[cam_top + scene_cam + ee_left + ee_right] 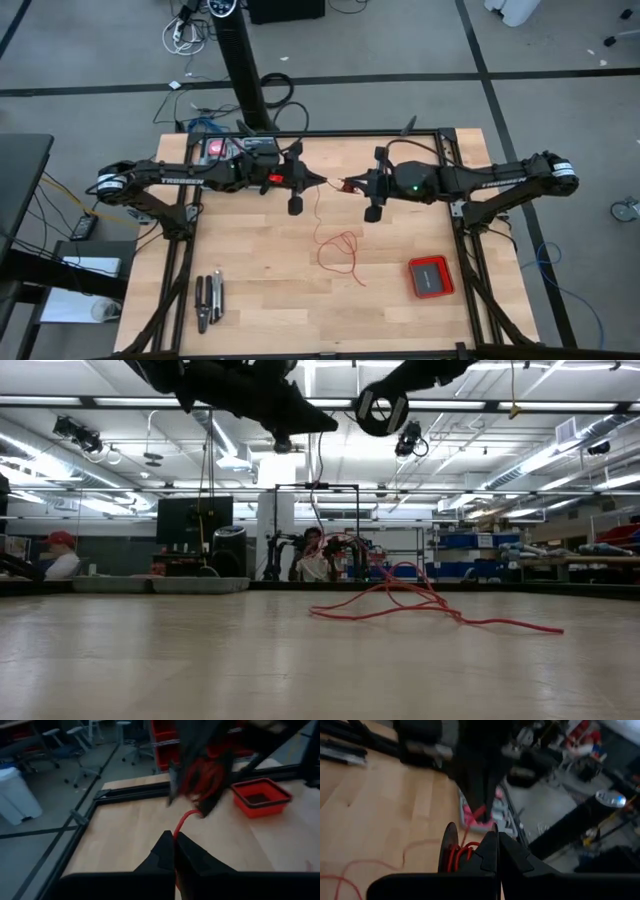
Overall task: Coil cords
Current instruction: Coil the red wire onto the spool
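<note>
Wire is the whole job at this desk (250,300): one very thin red wire (340,250), part of it wound on a small black spool (451,852) and the rest hanging down to a loose squiggle of loops on the wood near the middle. Both arms are raised above the far half of the desk, tips almost meeting. The right gripper (347,184) has its fingers pinched shut on the spool, red turns showing beside the black disc in its wrist view. The left gripper (322,180) has its fingers closed tight on the strand itself, just short of the spool; the wire runs out from between them in its own wrist view. This wire looks feather-light and springy, with enough stiffness to hold its bends, so I'd judge it will kink, snag on itself and slip through a slack pinch; it wants a firm hold close to the spool and light tension while winding, never a grab at the tangled loops. A flat red box (431,276) sits toward the near right corner and some dark hand tools (208,300) toward the near left corner, both well apart from the wire.
</note>
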Controlling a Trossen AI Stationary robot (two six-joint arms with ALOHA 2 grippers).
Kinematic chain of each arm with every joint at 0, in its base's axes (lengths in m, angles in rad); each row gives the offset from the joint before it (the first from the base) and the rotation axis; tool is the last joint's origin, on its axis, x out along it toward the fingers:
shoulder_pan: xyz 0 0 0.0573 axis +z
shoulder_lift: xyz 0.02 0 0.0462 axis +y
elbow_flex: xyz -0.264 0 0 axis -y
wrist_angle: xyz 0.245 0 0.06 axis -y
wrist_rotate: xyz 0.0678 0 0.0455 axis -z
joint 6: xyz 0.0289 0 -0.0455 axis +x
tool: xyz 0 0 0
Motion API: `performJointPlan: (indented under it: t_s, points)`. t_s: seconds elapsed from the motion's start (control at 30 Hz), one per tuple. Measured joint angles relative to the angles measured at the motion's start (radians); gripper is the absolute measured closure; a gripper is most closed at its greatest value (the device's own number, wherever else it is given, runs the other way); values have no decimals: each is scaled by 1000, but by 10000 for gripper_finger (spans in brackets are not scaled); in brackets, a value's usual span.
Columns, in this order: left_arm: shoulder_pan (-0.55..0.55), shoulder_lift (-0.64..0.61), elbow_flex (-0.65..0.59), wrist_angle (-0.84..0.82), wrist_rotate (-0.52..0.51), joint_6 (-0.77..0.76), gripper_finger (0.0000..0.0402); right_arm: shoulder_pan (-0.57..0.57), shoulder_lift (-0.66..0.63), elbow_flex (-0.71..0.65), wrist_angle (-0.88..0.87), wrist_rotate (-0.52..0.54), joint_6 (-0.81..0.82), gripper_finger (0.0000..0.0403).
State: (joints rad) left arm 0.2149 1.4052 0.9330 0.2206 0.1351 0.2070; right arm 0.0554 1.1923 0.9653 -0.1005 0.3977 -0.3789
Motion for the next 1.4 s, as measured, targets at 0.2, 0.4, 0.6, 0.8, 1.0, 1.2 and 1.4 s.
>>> performJointPlan:
  t_s: [0.2,0.4,0.6,0.8,1.0,1.2,1.4]
  points:
    - [-33,0,57,-23,14,-21,400,-29,16,0,-38,3,39,403]
    - [-67,0,79,-5,-4,-65,400,-48,65,1,53,37,18,403]
    - [-90,32,79,43,-107,-105,400,-51,167,1,177,110,-3,403]
    - [-92,50,78,38,-164,-146,400,-51,215,-1,272,212,-52,403]
    - [-92,49,79,78,-168,-175,400,-56,186,0,325,226,-52,403]
    - [-93,68,79,103,-216,-217,400,-63,200,-1,371,215,-64,403]
    - [-105,123,80,201,-184,-264,400,-74,204,0,403,210,-97,403]
